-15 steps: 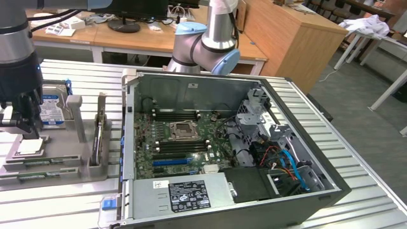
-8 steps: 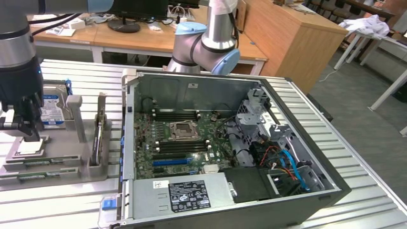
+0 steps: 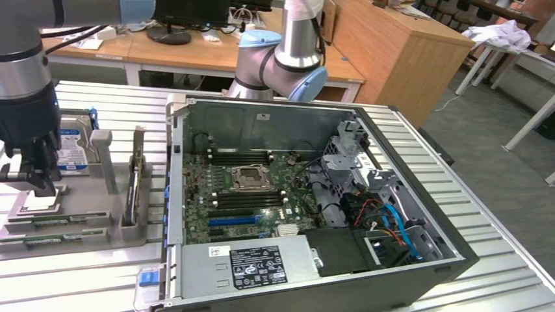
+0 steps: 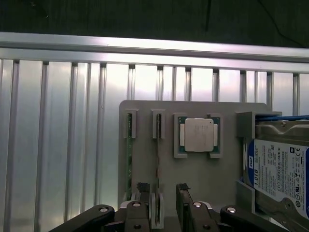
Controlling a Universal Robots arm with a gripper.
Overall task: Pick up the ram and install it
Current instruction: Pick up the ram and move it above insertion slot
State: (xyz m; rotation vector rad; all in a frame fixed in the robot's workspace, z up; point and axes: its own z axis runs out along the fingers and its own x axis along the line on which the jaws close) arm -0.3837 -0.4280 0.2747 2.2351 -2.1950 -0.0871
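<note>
The claw [image 4: 162, 187] hangs low over the grey tray [image 4: 212, 179] on the counter [image 4: 58, 145], its fingers apart and holding nothing. The ram [image 4: 157, 159] stands on edge in its tray slot directly beneath, inside the gap. Its long axis runs along that gap, so each finger faces one flat side. A second stick [image 4: 129, 159] lies parallel, just outside one finger.
</note>
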